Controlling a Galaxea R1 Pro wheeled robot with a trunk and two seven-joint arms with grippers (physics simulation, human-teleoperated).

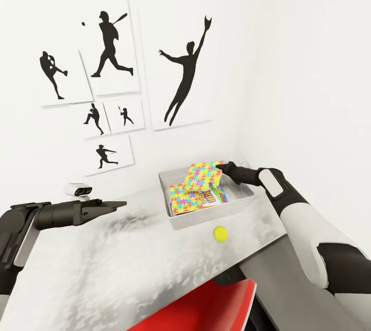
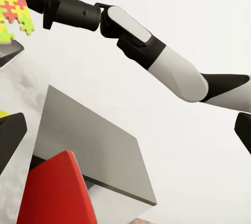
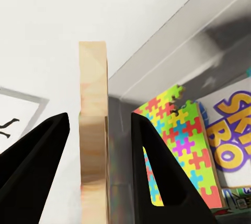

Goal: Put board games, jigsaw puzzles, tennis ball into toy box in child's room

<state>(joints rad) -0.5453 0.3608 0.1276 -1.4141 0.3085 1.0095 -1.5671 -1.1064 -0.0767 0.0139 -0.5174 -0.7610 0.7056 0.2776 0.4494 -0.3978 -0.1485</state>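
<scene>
Bright even render light, sharp focus, blotchy glare across table (image 1: 129, 248)

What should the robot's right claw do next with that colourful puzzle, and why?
Probably pull the right claw back a little. Its fingers are open around the jigsaw puzzle, which is already leaning inside the toy box. Then it could go for the tennis ball lying on the table.

— What hangs on the white wall?

— Six white posters with black silhouettes of ball players (image 1: 109, 45); the largest shows a leaping catcher (image 1: 181, 74).

— And lower down?

— A glossy grey marbled tabletop (image 1: 118, 259) reaches into the corner. A red chair seat (image 1: 206, 308) shows under its near edge. A small white device with two dark lenses (image 1: 79, 190) sits on the robot's left arm.
</scene>
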